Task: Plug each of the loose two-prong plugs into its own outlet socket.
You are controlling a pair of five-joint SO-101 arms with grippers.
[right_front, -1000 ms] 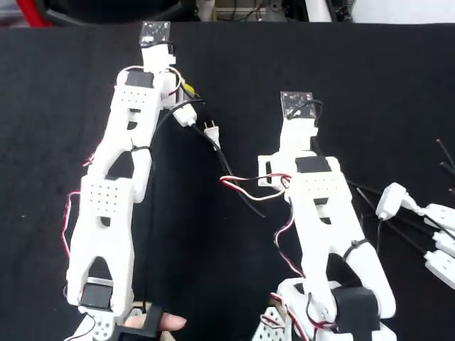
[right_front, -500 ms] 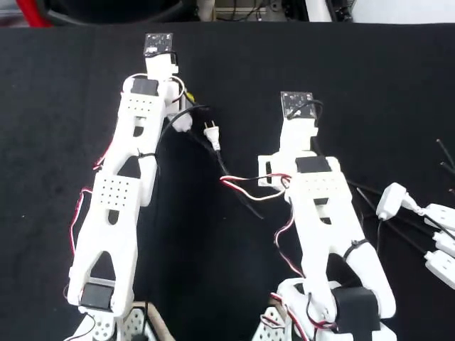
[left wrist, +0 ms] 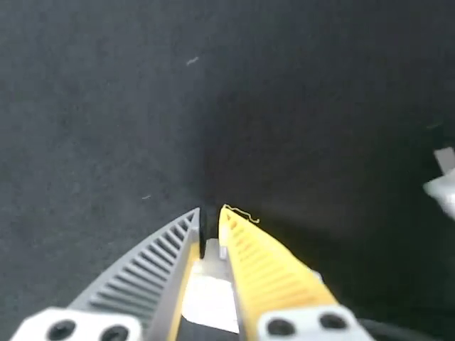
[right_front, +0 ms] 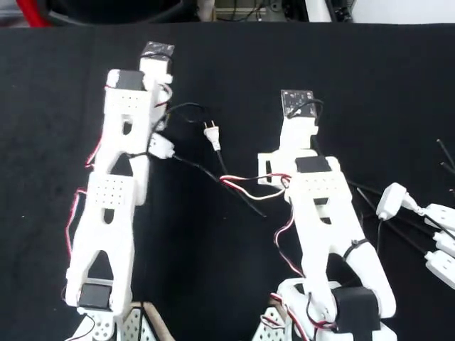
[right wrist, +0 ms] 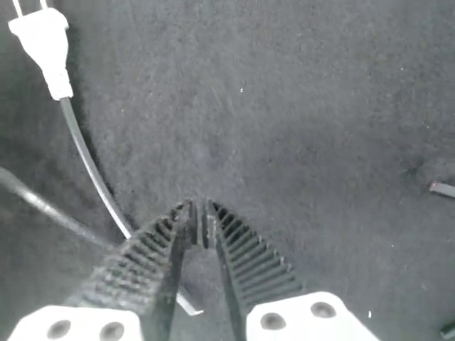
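Black table (right wrist: 320, 106), plug (right wrist: 44, 35) prongs cut off

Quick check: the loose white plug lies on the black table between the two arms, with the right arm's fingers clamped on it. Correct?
Not quite. The white plug does lie on the black table between the two arms, but the right gripper is not clamped on it. The right wrist view shows its fingers closed on nothing, with the plug lying apart from them.

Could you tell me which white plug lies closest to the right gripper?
The two-prong plug on the dark cord between the arms; the white plug beside the outlet sockets lies much farther off.
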